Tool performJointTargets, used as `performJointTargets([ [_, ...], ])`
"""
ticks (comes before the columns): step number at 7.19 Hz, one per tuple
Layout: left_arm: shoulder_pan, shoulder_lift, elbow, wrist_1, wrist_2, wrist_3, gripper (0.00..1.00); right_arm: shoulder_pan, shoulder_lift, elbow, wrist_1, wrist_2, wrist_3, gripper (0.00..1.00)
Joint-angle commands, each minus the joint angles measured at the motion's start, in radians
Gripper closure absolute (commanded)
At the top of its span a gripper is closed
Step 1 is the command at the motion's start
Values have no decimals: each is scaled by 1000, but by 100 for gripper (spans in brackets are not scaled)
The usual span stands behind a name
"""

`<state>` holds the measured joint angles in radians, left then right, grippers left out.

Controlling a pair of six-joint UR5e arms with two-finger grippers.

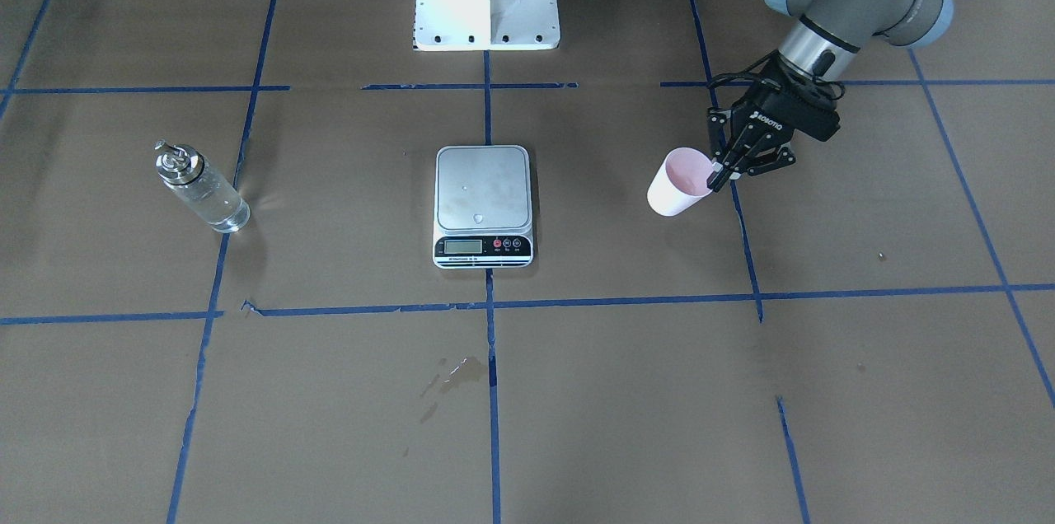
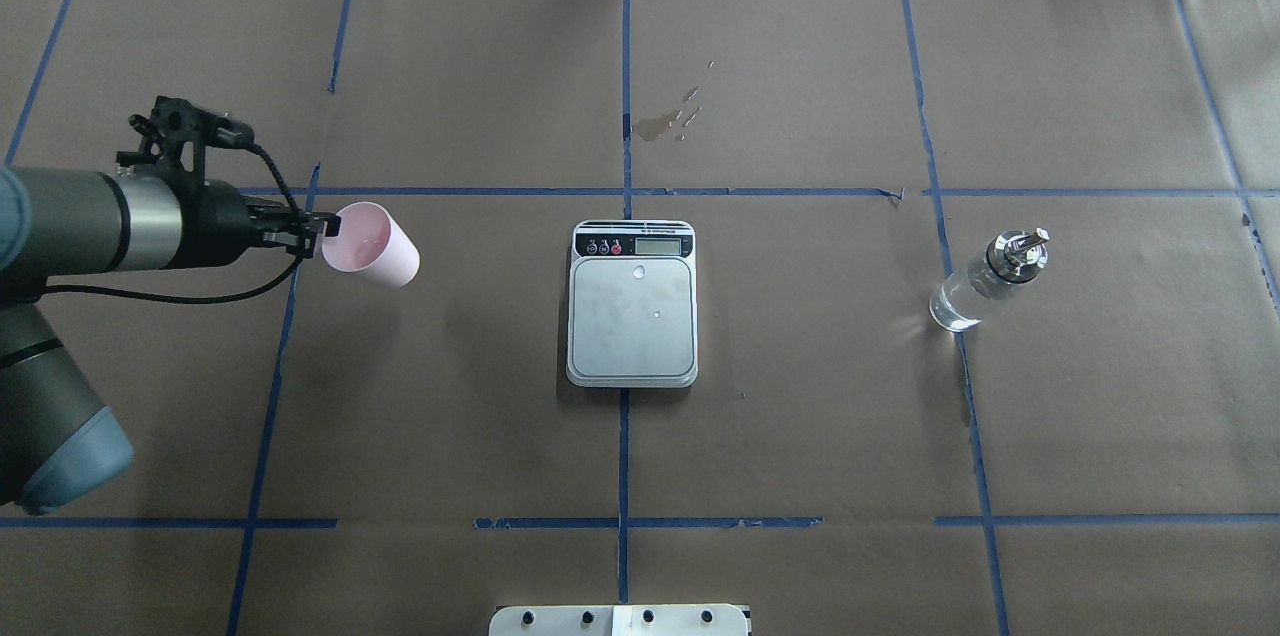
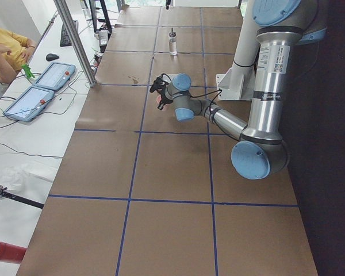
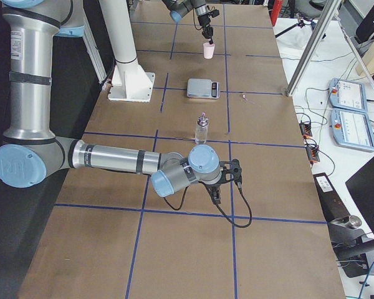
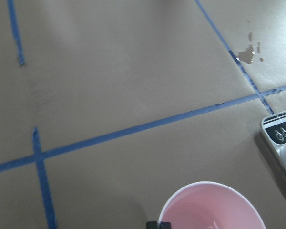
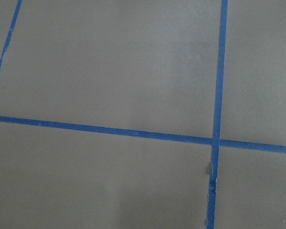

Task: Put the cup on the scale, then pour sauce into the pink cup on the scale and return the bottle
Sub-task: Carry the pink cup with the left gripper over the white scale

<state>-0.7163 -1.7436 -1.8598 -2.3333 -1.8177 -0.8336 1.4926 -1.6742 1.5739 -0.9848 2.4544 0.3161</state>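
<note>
The robot's left gripper (image 1: pixel 715 176) is clamped on the rim of a pale pink tapered cup (image 1: pixel 677 188), pinching the side nearest the arm. The cup sits well apart from the scale, on the robot's left of it. Its base is off the brown paper-covered table (image 1: pixel 626 392), which is marked in blue tape.

At the table's centre lies the flat square digital scale with steel-grey plate and white rim (image 1: pixel 482 186). A few droplets show on its plate, and its display strip faces away from the robot.

On the robot's right, well clear of the scale, a clear glass cylindrical bottle with silver collar and pour spout (image 1: pixel 200 188) stands upright, with clear colourless sauce (image 1: pixel 216 209) in it.

The right gripper (image 4: pixel 216 196) hangs high above the table beyond the bottle; whether its fingers are apart or together cannot be told. A wet stain (image 1: pixel 461 371) marks the paper on the scale's far side.
</note>
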Motion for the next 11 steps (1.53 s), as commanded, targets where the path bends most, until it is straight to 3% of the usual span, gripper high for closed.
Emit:
performJointTargets([
  [1, 59, -198, -7, 269, 73, -19, 100, 0, -7, 0, 2, 0, 0, 0],
  [4, 208, -475, 16, 609, 156, -209, 100, 0, -13, 3, 2, 0, 0, 0],
  [7, 275, -534, 94, 624, 222, -263, 100, 0, -15, 3, 2, 0, -2, 0],
  [11, 275, -531, 94, 626, 244, -263, 100, 0, -16, 8, 2, 0, -3, 0],
])
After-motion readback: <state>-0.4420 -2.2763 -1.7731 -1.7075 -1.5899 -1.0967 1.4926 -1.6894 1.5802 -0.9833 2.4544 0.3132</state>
